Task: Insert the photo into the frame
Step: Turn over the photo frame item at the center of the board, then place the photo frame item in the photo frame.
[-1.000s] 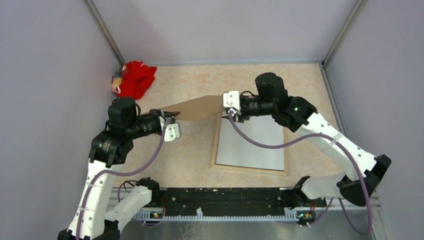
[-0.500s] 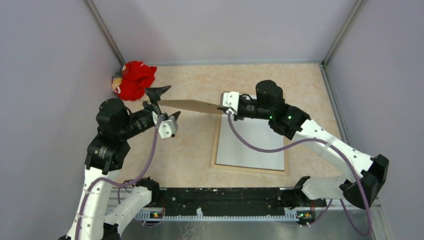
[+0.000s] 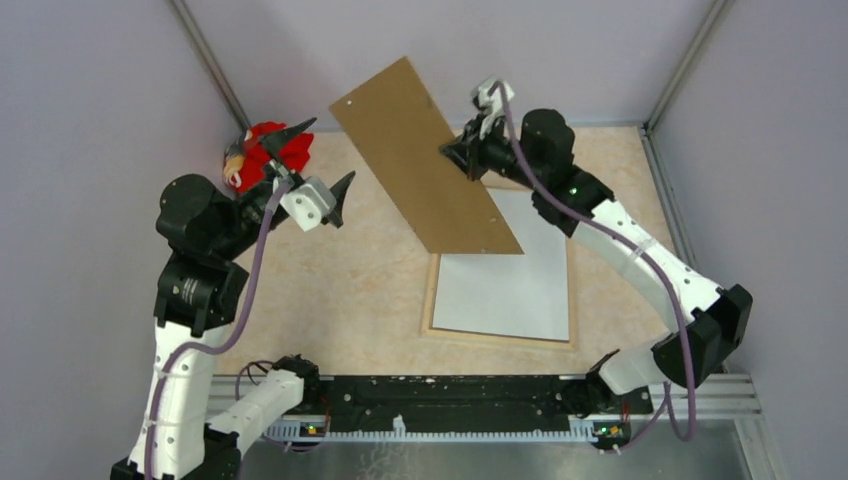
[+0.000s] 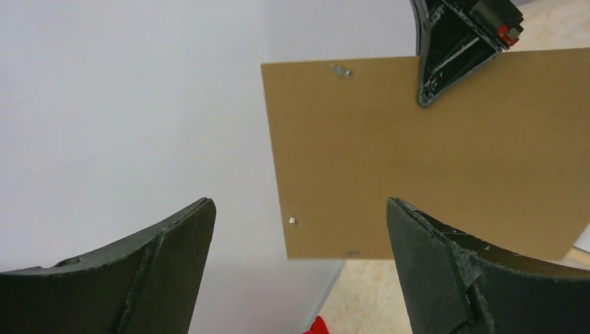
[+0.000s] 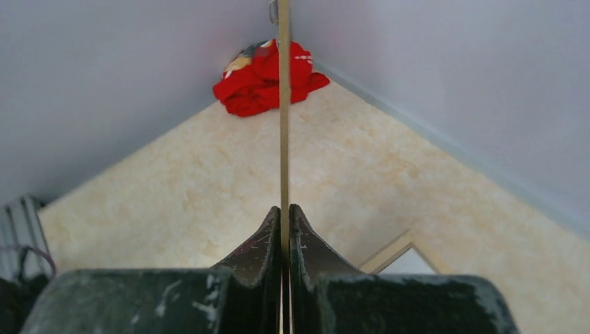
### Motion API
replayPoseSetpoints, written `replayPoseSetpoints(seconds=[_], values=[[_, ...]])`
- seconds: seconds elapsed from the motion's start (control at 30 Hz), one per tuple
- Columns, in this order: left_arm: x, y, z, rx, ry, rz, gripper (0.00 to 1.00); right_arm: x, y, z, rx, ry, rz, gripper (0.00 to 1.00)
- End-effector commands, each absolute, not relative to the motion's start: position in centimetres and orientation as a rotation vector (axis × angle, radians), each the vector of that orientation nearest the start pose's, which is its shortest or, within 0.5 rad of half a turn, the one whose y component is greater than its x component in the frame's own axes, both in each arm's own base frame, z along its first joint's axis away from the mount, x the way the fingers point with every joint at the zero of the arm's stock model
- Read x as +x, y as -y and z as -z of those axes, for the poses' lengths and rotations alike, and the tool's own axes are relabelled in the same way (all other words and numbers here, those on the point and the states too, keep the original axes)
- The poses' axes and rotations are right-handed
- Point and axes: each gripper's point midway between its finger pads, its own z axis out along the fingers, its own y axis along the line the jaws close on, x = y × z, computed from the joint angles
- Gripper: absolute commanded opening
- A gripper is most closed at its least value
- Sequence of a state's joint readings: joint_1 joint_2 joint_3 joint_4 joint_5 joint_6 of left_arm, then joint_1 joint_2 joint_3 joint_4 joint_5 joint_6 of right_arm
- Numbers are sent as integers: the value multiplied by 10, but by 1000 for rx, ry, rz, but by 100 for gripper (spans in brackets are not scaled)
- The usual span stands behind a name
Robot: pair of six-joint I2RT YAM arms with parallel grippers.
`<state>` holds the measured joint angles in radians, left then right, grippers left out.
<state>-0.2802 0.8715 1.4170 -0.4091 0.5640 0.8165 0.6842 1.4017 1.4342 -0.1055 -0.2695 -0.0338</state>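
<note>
My right gripper (image 3: 462, 160) (image 5: 285, 209) is shut on the long edge of the plain brown backing board (image 3: 425, 160) (image 5: 283, 104), which hangs tilted high above the table. In the left wrist view the board (image 4: 431, 160) faces the camera. My left gripper (image 3: 330, 150) (image 4: 299, 202) stands wide open and holds nothing, off the board's left end. The frame (image 3: 432, 290) (image 5: 393, 250) lies flat below, its light wood rear edges up. A pale grey-white sheet (image 3: 505, 290) fills it. I cannot tell whether that is the photo's white back; no printed side shows.
A crumpled red cloth (image 3: 265, 155) (image 5: 268, 76) lies in the far left corner against the wall. Grey walls close in the beige table on three sides. The arms' black base rail (image 3: 450, 400) runs along the near edge.
The left gripper let go of the board's left end, opened wide and drew back up and left. The right gripper shut on the board and swung it from nearly edge-on to showing its broad face in the top view.
</note>
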Motion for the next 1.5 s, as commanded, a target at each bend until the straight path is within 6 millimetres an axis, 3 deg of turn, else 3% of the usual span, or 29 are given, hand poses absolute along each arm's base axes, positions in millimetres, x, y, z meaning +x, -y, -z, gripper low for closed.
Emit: replayPoseSetpoints(seconds=[0.0,0.17,0.37,0.5,0.57,0.67,0.83,1.27,1.47], values=[[264,134,-498,1013,-1084,2,98,363,-280,-438,-286,-1558,-900,0],[292,122,-441,1019,-1253,-29,98,368,-240,-426,-50,-1543,-1150,0],[324,86,-376,944,-1468,23,98,362,-193,-397,188,-1479,-1367,0],[341,53,-312,892,-1646,42,98,353,-183,-387,266,-1411,-1455,0],[342,52,-285,901,-1695,59,98,348,-183,-386,285,-1378,-1515,0],[339,55,-265,883,-1730,109,98,340,-179,-381,355,-1292,-1624,0],[340,57,-250,872,-1765,145,98,332,-173,-375,446,-1198,-1750,0],[332,79,-266,891,-1705,211,97,336,-193,-371,515,-1251,-1785,0],[324,101,-267,955,-1680,212,97,340,-192,-367,574,-1249,-1725,0]])
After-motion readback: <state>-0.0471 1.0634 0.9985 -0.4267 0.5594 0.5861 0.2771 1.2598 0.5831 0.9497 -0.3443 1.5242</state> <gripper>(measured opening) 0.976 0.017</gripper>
